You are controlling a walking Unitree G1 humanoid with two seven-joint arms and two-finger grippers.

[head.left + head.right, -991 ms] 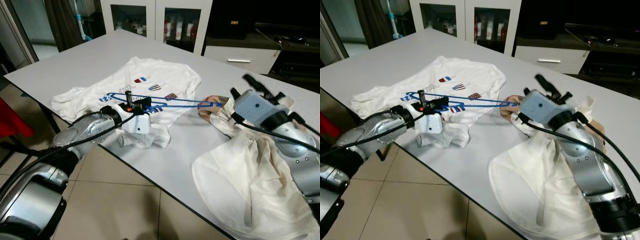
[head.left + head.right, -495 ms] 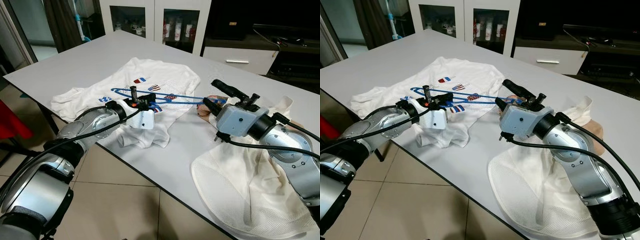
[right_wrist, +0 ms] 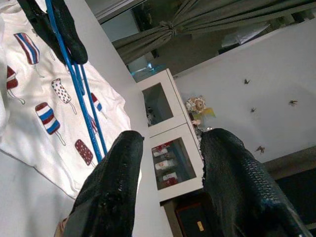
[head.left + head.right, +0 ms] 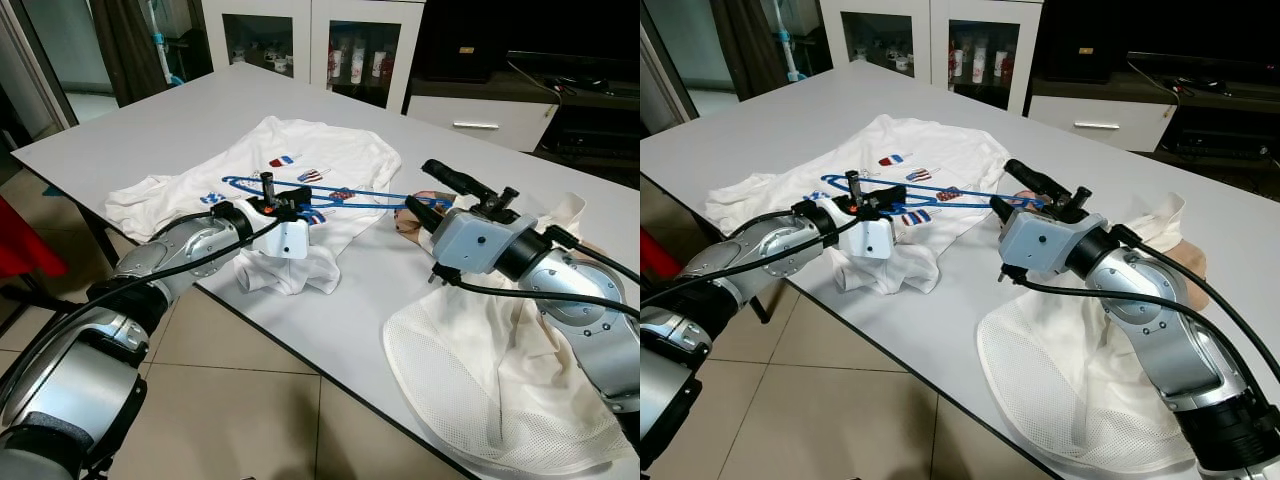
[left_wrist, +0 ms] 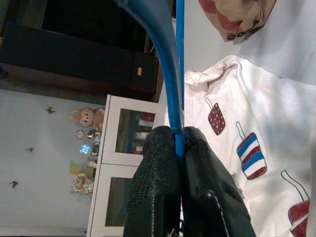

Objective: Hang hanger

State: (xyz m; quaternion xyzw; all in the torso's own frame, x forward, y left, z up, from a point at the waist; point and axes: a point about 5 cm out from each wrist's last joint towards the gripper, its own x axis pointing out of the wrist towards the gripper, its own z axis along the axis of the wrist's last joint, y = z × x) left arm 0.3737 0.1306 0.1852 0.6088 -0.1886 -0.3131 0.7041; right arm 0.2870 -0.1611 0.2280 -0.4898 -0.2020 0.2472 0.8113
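Pinching the thin blue hanger (image 4: 300,192) (bare plastic) with my left gripper (image 5: 178,143), I see it above the white shirt (image 4: 330,150); my right gripper (image 4: 432,192), at its 3 o'clock end, gapes empty.

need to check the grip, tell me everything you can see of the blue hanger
The blue hanger is thin, plastic-looking, lying nearly flat just above the white t-shirt with popsicle prints. The left gripper is shut on its bar near one end. Its far end reaches toward the open right gripper, which isn't holding it.
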